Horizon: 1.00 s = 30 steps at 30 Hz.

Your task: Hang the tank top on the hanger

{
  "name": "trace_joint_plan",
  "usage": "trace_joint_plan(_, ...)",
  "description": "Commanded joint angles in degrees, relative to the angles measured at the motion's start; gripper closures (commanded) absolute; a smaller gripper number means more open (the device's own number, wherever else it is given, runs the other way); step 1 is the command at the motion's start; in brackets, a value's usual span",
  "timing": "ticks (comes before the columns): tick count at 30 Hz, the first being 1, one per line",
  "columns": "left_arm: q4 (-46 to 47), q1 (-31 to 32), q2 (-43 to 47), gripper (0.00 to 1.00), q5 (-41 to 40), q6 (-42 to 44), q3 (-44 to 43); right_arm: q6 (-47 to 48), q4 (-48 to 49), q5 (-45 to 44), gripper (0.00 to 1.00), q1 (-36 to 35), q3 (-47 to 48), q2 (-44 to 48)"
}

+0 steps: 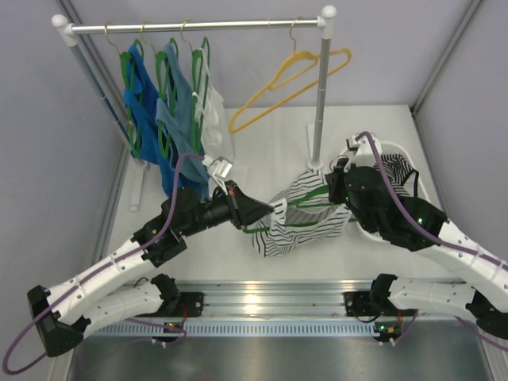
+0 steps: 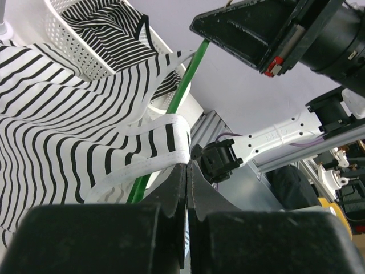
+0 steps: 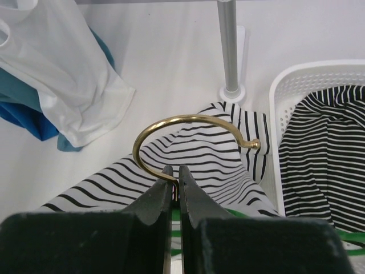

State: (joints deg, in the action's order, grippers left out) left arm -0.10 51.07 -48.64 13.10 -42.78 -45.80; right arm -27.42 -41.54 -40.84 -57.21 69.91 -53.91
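The clothes rack [image 1: 198, 26] is standing at the back of the white table [image 1: 270, 155]. In front of it the striped tank top [image 1: 305, 230] is hanging bunched above the table between the two grippers. A white basket [image 3: 276, 114] holding more striped cloth is sitting just beside it. The green hanger [image 2: 181, 97] is running through the top. The left gripper [image 2: 187, 168] is pinching one white strap of the top between closed fingers, right beside the hanger's green arm. The right gripper [image 3: 175, 174] is clamping the stem of the brassy hook [image 3: 188, 119], which is arching above the fabric. Cloth is covering just parts of the hanger, so it is perhaps only partly inside the top.
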Motion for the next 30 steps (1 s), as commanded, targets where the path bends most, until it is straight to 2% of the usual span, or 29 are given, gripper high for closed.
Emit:
trace_joint_plan(1,1.86,-0.09,0.39,1.0,2.8,1.92,-2.54,2.45,3.3,-3.09,1.0,0.7,4.18,0.3)
trace_joint_plan(6,-1.29,-0.09,0.13,1.0,4.04,2.53,-2.54,3.34,4.54,-1.88,1.0,0.87,5.06,-0.14)
trace_joint_plan(10,-4.73,-0.09,2.4,0.99,-2.01,3.14,-2.89,3.25,4.54,0.14,1.0,0.87,5.41,-0.41)
trace_joint_plan(13,-5.44,-0.09,3.47,0.97,-2.56,4.2,-3.59,3.16,5.06,0.41,1.0,0.87,3.92,0.12)
trace_joint_plan(14,-5.87,-0.18,3.29,0.84,-1.25,5.16,-4.38,3.16,5.24,0.32,1.0,0.87,3.66,0.47)
trace_joint_plan(17,-9.65,-0.09,0.84,0.58,3.23,8.06,-8.07,3.86,5.5,0.67,1.0,0.87,4.0,0.47)
trace_joint_plan(18,-10.44,-0.09,0.22,0.02,4.11,9.03,-9.03,4.04,5.42,1.11,1.0,0.87,4.44,0.39)
trace_joint_plan(20,-14.39,-0.09,-0.66,0.01,5.26,12.61,-12.36,4.57,5.42,1.55,1.0,0.87,4.71,0.21)
trace_joint_plan(23,-19.92,-0.01,-0.66,0.04,2.9,17.11,-16.68,4.74,5.5,2.08,1.0,0.79,4.36,0.39)
trace_joint_plan(24,-21.59,-0.09,-0.84,0.09,-0.07,18.51,-17.91,4.92,5.68,2.6,1.0,0.87,4.01,0.56)
trace_joint_plan(27,-28.63,-0.09,-2.67,0.16,-3.86,24.31,-22.66,5.62,5.94,4.35,1.0,0.87,3.74,0.65)
trace_joint_plan(30,-31.89,-0.09,-4.96,0.21,-3.53,29.06,-24.42,6.67,6.29,6.03,1.0,0.78,3.74,1.09)
